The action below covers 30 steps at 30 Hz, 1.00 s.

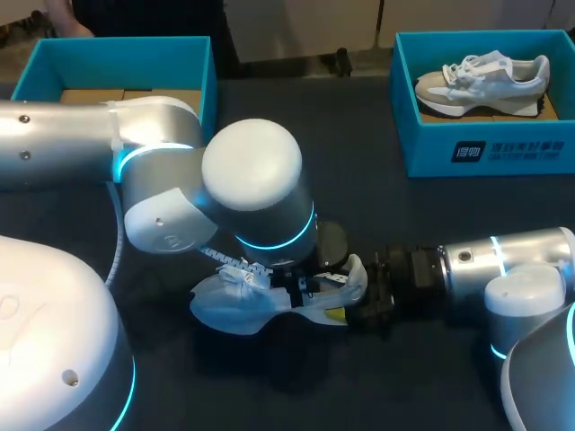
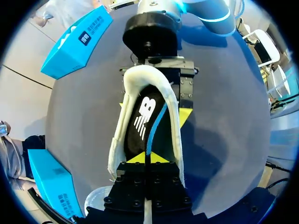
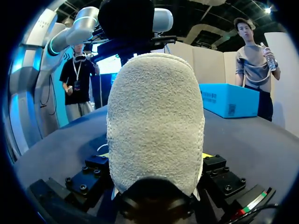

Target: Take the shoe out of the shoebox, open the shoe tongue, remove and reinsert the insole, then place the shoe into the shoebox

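White shoe (image 1: pixel 229 310), lower centre, heel clamped by right gripper (image 1: pixel 346 312); left gripper (image 2: pixel 147 157) pinched shut on black insole (image 2: pixel 142 116) inside the opening.

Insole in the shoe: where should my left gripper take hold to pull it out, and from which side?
Pinch the insole by its blue-lined side edge, coming straight down through the open collar of the shoe. It lies tilted inside, walled all round by the collar, and the right gripper clamps the heel, so probably only the top is free. The left gripper hangs over that opening.
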Each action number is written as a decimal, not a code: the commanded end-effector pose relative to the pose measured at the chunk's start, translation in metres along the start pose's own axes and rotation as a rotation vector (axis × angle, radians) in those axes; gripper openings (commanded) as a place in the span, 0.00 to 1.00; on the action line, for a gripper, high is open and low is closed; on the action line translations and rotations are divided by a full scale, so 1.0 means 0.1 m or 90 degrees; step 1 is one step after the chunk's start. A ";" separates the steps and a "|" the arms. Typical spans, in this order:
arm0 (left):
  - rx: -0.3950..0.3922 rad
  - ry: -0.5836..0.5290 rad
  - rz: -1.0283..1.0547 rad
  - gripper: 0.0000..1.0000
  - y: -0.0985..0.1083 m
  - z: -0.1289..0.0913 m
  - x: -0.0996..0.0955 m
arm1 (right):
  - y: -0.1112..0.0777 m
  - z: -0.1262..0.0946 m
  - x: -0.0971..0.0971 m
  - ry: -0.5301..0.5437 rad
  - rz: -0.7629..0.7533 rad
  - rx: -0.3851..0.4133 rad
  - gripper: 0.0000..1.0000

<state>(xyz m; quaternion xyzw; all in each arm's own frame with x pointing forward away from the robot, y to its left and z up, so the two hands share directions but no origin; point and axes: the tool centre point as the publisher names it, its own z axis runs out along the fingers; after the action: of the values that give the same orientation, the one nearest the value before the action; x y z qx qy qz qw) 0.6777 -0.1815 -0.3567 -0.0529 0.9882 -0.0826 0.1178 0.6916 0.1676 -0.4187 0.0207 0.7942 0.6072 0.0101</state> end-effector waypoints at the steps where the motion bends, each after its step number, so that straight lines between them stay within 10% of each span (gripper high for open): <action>1: 0.008 -0.010 -0.007 0.00 -0.12 -0.05 0.04 | 0.01 0.02 0.01 -0.001 -0.001 0.002 0.00; 30: 0.068 -0.057 -0.046 0.00 -0.47 -0.31 -0.07 | 0.01 0.02 0.01 -0.001 -0.001 0.002 0.00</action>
<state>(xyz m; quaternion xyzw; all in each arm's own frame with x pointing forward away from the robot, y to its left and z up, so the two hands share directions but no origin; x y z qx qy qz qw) 0.6850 -0.2199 -0.3223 -0.0873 0.9740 -0.1375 0.1574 0.6912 0.1669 -0.4181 0.0206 0.7943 0.6071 0.0100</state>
